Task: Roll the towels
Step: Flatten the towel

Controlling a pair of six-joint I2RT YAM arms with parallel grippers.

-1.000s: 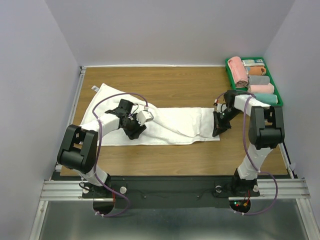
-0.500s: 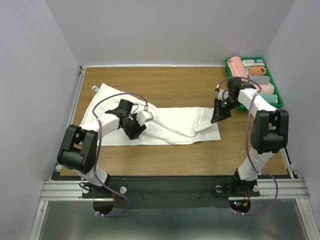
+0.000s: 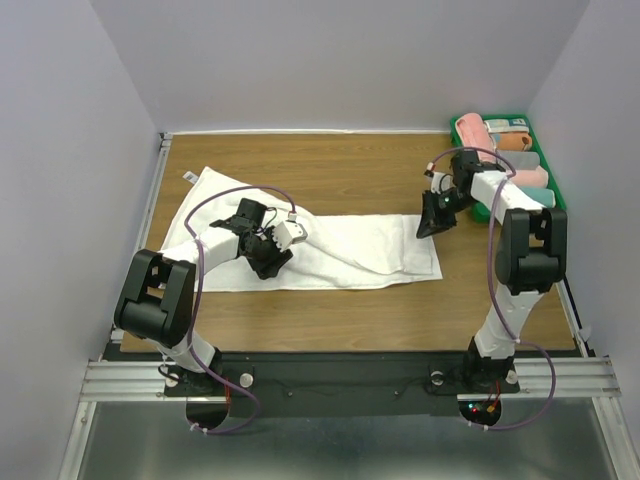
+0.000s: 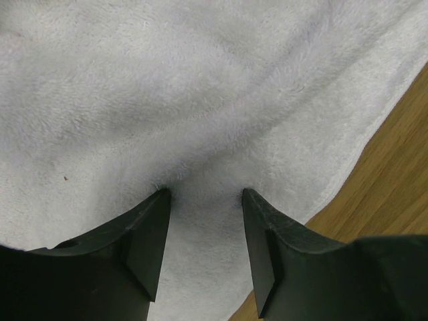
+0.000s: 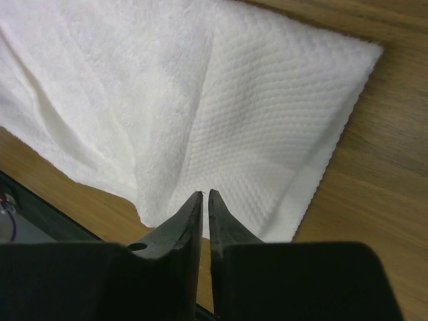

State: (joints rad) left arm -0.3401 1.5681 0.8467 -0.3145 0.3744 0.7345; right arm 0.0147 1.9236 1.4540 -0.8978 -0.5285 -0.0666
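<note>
A white towel lies spread and creased across the wooden table. It fills the left wrist view and lies under the right wrist camera. My left gripper is open, and its fingertips press down on the towel near its front edge. My right gripper is shut with nothing between the jaws. It hovers over the far right corner of the towel, above a fold line.
A green tray at the far right holds several rolled towels, among them a pink one. Bare wood lies beyond the towel and along the front. Walls enclose the table on three sides.
My right gripper has moved away from me along the towel's right end, from its near corner to its far corner. That end now lies flatter. The left gripper has not moved.
</note>
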